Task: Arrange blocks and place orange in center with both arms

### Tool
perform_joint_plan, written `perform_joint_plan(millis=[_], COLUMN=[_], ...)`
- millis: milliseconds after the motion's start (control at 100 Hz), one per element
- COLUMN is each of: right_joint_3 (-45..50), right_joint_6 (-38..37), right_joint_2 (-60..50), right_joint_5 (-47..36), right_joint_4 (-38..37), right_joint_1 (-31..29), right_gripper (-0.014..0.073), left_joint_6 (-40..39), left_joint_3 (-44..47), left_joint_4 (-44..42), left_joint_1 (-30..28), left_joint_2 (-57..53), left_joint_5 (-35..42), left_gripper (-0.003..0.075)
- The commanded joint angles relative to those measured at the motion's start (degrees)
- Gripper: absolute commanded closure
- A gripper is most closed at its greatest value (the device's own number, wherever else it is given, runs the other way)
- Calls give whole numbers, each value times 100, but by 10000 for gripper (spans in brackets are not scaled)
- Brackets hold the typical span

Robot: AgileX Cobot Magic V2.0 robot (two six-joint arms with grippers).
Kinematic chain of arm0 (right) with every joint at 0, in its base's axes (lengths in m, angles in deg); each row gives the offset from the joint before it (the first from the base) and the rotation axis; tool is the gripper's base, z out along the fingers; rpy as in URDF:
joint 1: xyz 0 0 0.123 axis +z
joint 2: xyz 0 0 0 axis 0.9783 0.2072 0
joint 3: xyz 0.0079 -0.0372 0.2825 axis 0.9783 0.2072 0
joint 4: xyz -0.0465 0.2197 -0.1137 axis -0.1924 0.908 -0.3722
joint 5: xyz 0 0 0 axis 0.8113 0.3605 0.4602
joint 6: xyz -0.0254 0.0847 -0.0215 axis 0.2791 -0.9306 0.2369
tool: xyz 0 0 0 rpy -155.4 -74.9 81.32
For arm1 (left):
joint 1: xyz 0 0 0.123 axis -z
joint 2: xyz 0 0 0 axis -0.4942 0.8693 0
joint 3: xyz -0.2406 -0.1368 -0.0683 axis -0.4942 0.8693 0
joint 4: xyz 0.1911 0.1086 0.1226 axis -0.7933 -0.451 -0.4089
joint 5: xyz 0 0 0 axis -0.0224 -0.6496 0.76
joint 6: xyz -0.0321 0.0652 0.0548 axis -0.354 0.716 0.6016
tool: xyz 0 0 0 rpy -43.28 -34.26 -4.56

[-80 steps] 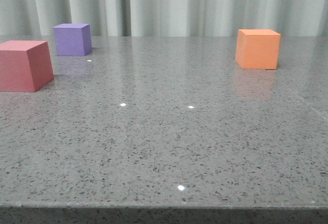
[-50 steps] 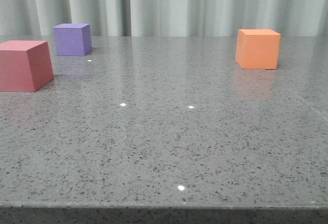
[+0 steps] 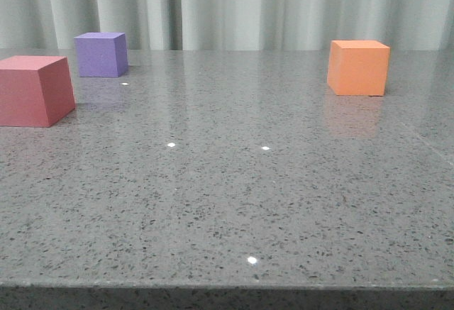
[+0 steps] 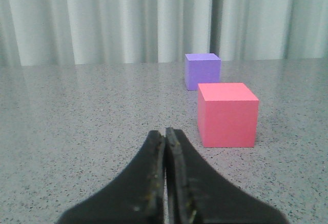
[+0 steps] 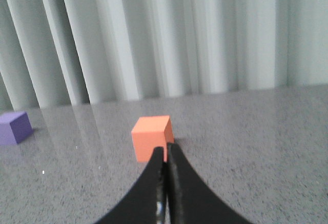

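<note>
Front view, L to R: red block (image 3: 34, 90) at L edge of table (image 3: 227, 203), purple block (image 3: 101, 54) just behind it, orange block (image 3: 358, 67) well apart on R; no visible change vs 0.8 s ago, so prob. task hadn't begun and centre was bare. L gripper (image 4: 165, 134) had jaws pressed together, holding nothing, short of red block. R gripper (image 5: 165, 152) likewise closed and empty, pointed at orange block.
</note>
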Motion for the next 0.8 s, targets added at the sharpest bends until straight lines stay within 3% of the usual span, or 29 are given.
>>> perform_joint_plan(millis=[0,270,700,790], right_joint_3=[-700,-2302,-2492,-2492], right_joint_6=[48,48,48,48], right_joint_2=[522,2289,3154,3154], right_joint_5=[331,2252,2611,2805], right_joint_4=[-6,51,262,262], right_joint_1=[-39,-39,-39,-39], right_gripper=[704,704,697,626], left_joint_6=[-54,-54,-54,-54], left_joint_3=[236,236,236,236], left_joint_4=[2,2,2,2], left_joint_1=[48,48,48,48], left_joint_2=[-191,-191,-191,-191], left_joint_5=[455,455,455,455], left_gripper=[741,741,741,741])
